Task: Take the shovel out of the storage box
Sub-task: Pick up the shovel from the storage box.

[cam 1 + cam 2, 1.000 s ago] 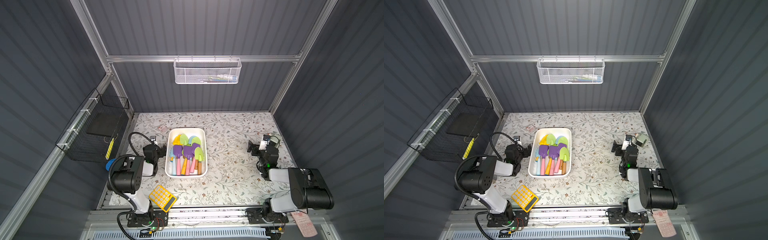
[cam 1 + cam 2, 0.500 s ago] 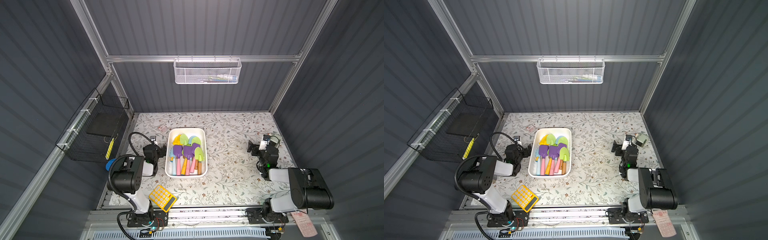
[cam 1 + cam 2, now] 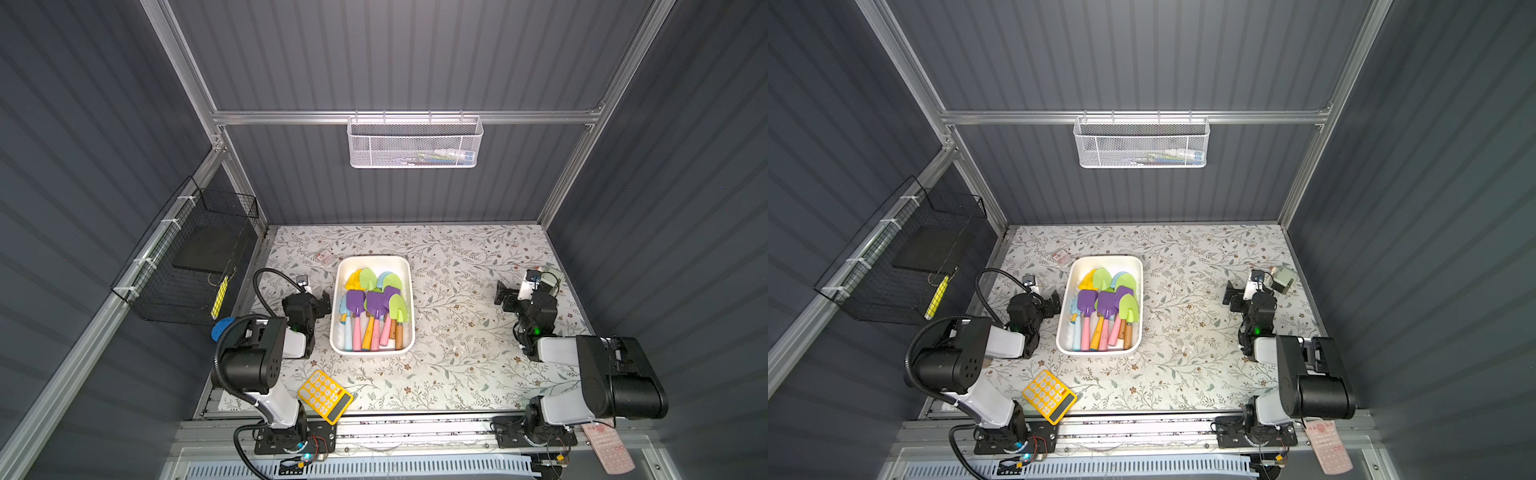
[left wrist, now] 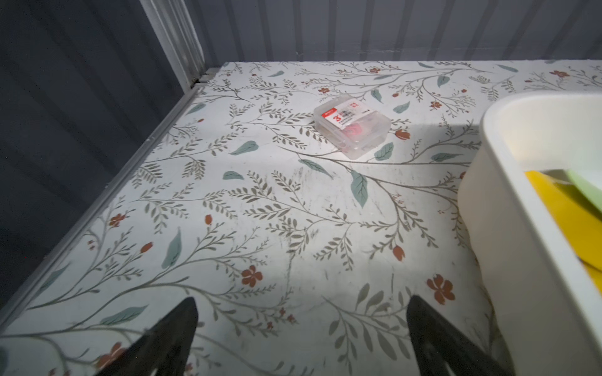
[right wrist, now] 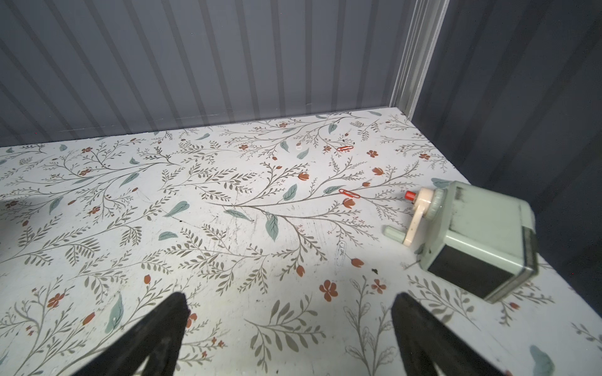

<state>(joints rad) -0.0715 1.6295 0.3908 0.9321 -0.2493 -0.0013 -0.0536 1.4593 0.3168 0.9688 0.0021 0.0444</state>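
Observation:
The white storage box (image 3: 337, 307) (image 3: 1064, 307) sits left of centre on the floral table in both top views. Several toy shovels lie in it, blades toward the back wall, among them a purple shovel (image 3: 355, 300) and a green shovel (image 3: 399, 309). My left gripper (image 3: 323, 300) (image 4: 301, 312) rests low just left of the box, open and empty. The box wall (image 4: 488, 182) and a yellow blade (image 4: 560, 208) show in the left wrist view. My right gripper (image 3: 503, 293) (image 5: 290, 309) is far right, open over bare table.
A clear plastic case (image 4: 351, 125) lies behind the box's left corner. A green pencil sharpener (image 5: 482, 241) and paper clips (image 5: 349, 193) lie by the right gripper. A yellow calculator (image 3: 325, 397) sits at the front. A white mesh basket (image 3: 414, 143) and a black wire basket (image 3: 191, 257) hang on the walls.

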